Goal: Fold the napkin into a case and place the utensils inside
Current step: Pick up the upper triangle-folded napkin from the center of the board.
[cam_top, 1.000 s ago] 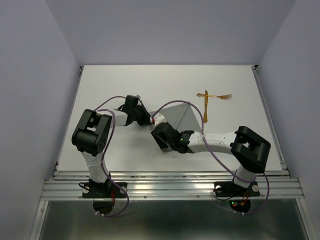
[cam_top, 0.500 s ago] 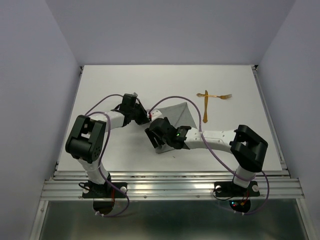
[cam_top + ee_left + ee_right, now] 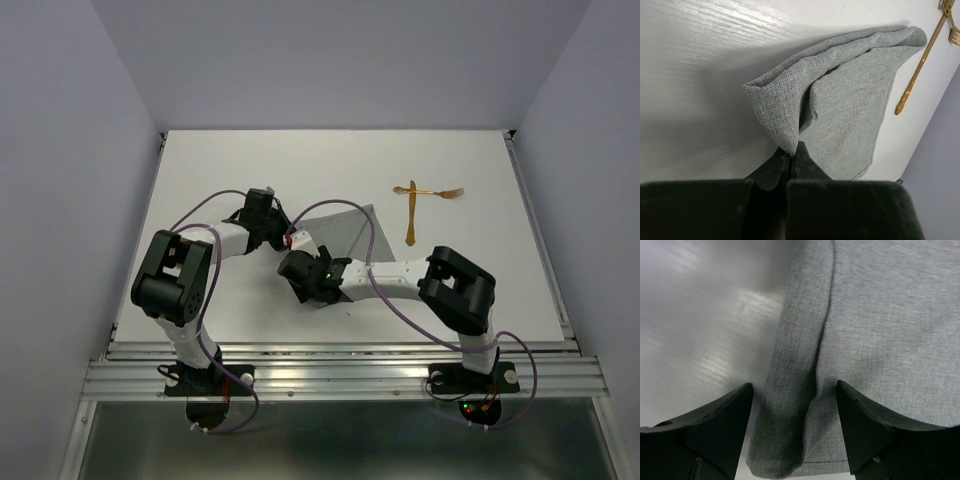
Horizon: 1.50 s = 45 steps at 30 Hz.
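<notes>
The grey napkin lies partly folded at mid-table, one side doubled over into a raised flap. My left gripper is shut on the napkin's left corner, which stands lifted off the table. My right gripper is open at the napkin's near end. Its fingertips straddle the folded edge without pinching it. The two golden utensils lie crossed on the table beyond the napkin's right side: a fork and a long-handled piece.
White tabletop with raised rails at the left and right and grey walls behind. The right forearm lies low across the near side of the napkin. Purple cables loop over both arms.
My right gripper has opened and moved left along the napkin's near edge. The left arm still holds its corner; the napkin's shape is about the same.
</notes>
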Available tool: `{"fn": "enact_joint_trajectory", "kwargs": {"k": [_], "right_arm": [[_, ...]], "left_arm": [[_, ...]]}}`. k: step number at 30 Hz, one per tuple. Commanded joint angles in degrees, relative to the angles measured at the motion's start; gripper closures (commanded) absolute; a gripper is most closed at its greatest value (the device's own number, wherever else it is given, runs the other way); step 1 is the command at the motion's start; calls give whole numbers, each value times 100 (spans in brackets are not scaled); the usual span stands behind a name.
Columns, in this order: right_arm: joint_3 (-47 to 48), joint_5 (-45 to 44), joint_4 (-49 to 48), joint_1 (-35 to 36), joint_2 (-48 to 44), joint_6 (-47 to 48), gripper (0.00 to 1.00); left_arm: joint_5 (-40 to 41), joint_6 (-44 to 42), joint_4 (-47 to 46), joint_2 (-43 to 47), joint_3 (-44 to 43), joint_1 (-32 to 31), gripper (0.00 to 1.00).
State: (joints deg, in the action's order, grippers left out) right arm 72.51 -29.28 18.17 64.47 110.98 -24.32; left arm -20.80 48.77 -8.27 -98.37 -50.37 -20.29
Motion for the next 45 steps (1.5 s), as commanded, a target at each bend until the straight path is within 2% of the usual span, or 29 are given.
{"fn": "enact_joint_trajectory", "kwargs": {"k": [1,4,9,21,32,45], "right_arm": [[333,-1140,336,180,152,-267,27],[605,-2052,730,391,485,-354,28],[712,-2503,819,505,662,-355,31],[791,-2934,1065,786,636,-460,41],[888,-3260,1478,1033,802,-820,43],[774,-3181,1294,1033,864,-794,69]], "left_arm": [[41,27,1,151,62,-54,100],[58,62,1,186,62,-54,100],[76,71,1,186,54,-54,100],[93,88,1,142,62,-62,100],[93,53,10,107,80,-71,100],[102,44,1,195,124,-80,100]]}}
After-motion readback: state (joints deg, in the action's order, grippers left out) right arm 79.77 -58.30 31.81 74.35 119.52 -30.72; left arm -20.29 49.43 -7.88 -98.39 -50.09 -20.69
